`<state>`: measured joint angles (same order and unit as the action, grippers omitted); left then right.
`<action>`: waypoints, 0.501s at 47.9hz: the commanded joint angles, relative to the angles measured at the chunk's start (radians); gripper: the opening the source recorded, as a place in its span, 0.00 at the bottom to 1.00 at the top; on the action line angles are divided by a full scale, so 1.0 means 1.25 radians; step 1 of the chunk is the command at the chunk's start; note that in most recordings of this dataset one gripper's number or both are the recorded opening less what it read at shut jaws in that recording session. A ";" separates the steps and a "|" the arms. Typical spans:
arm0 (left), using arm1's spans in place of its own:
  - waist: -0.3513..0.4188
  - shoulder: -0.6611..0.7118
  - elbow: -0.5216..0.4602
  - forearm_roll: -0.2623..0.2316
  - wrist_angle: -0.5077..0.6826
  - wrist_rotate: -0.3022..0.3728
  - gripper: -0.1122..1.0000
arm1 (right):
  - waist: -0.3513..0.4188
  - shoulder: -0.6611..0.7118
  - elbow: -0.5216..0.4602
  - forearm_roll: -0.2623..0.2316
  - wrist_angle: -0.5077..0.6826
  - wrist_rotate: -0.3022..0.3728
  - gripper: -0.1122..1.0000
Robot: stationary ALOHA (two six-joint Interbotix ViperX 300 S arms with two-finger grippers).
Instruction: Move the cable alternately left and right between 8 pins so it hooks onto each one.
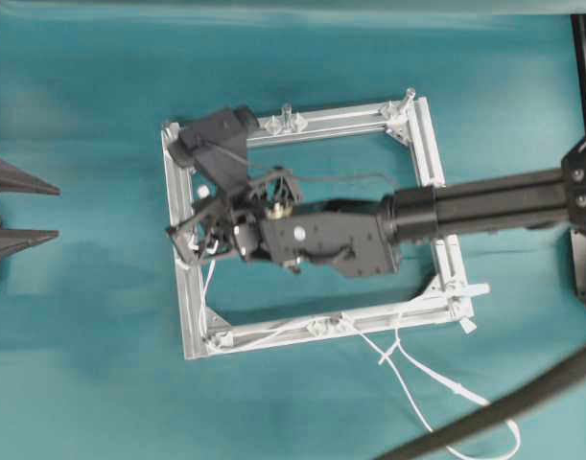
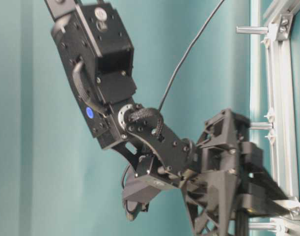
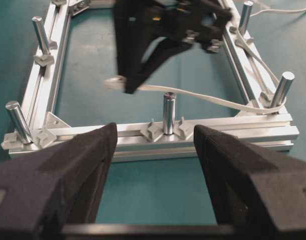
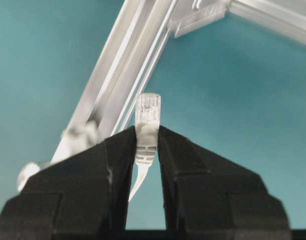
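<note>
teal cloth (image 1: 82,364) | right gripper (image 4: 146,145) clamps cable (image 4: 146,131) plug | left gripper (image 3: 155,137) spread

Around my workspace: cloth, frame and a stray hose

A teal cloth (image 1: 82,316) covers the table beneath me; on it lies a square silver aluminium frame (image 1: 182,278) with triangular corner brackets (image 1: 400,123). A thick dark grey hose (image 1: 523,402) curves across the overhead view's corner at five o'clock.

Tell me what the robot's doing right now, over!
Right gripper shut on cable plug. Left gripper open, idle. Cable rounds corner pin. Nothing blocking.
</note>
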<state>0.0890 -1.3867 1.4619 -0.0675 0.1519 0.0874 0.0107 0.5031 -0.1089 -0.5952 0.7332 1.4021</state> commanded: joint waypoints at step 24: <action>0.002 0.010 -0.033 0.002 -0.009 -0.025 0.69 | -0.064 -0.025 -0.017 0.113 -0.121 -0.346 0.25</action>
<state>0.0890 -1.3867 1.4557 -0.0675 0.1519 0.0660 -0.0675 0.5031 -0.1089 -0.4679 0.6044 0.9940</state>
